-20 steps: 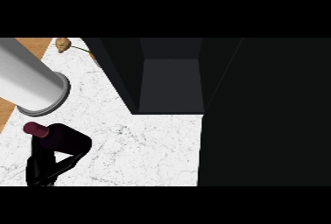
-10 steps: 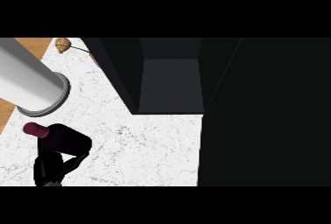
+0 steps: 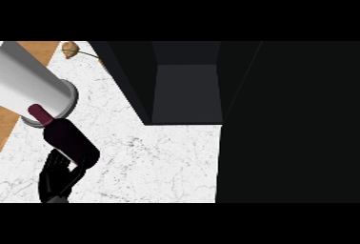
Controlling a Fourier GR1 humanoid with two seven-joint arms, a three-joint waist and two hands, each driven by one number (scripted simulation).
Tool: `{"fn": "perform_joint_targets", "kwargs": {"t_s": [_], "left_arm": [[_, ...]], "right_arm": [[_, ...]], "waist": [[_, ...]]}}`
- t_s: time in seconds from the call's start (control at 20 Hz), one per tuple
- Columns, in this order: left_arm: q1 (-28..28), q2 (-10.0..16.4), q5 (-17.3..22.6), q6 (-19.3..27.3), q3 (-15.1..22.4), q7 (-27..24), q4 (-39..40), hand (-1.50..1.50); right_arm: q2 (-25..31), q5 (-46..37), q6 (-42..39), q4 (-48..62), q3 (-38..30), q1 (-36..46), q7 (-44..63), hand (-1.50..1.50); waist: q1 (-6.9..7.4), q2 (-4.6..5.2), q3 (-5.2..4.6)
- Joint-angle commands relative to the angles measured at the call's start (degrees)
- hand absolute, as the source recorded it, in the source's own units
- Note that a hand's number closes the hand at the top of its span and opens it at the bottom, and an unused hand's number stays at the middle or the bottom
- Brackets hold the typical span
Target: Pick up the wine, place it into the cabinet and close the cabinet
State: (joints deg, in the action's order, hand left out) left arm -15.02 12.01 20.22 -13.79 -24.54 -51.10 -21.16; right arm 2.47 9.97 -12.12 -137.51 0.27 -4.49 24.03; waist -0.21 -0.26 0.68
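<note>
The wine bottle (image 3: 69, 141), dark red with a lighter red neck, is tilted, its neck pointing to the upper left. It sits at the left of the head view over the white marble counter (image 3: 162, 167). My left hand (image 3: 57, 177) is curled round its lower end, and the bottle hides much of the palm. A grey-white cylinder (image 3: 32, 81) fills the upper left corner, ending just behind the bottle's neck. The dark cabinet (image 3: 186, 93) stands open at the top centre, its grey inside empty. My right hand does not show.
A wide dark panel (image 3: 288, 124), seemingly the cabinet's door, covers the whole right side of the view. A small tan object (image 3: 69, 49) lies at the back left, by the wooden strip (image 3: 38, 47) along the counter's left edge.
The bottle has risen and moved up the view; its neck and body now show in full above the hand. The cabinet has not moved.
</note>
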Motion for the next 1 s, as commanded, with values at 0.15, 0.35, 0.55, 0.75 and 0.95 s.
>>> {"fn": "perform_joint_targets", "kwargs": {"t_s": [0.15, 0.35, 0.55, 0.75, 0.95], "left_arm": [[-1.32, -0.98, -1.47, 0.5, 1.69, -2.27, 4.06, 1.5], [-4.12, 2.0, -0.89, 0.2, 1.66, 0.78, 3.93, 1.5], [0.53, -2.31, -5.23, -4.51, 6.66, -5.1, 3.0, 1.5], [3.36, -3.72, -10.65, -9.96, 13.78, -4.48, -0.11, 1.5], [5.98, -4.84, -9.5, -10.08, 14.53, -4.23, -5.25, 1.5]], "right_arm": [[-1.14, -2.5, 3.63, -0.42, 2.6, 4.62, 4.54, -1.5], [1.76, 2.36, -0.72, 0.18, -2.46, 1.4, 1.62, -1.5], [-0.13, -1.63, -0.74, 1.79, 0.25, 0.23, -2.03, -1.5], [-0.98, -2.33, 0.49, 3.93, 0.8, 2.53, -1.68, -1.5], [-0.41, -2.16, 0.36, 0.69, 0.09, 0.24, -1.06, -1.5]], "waist": [[0.0, 0.38, -0.77], [-0.24, 0.36, -0.73], [-0.05, 0.31, -0.71], [0.41, 0.31, -0.68], [0.26, 0.0, -0.61]]}}
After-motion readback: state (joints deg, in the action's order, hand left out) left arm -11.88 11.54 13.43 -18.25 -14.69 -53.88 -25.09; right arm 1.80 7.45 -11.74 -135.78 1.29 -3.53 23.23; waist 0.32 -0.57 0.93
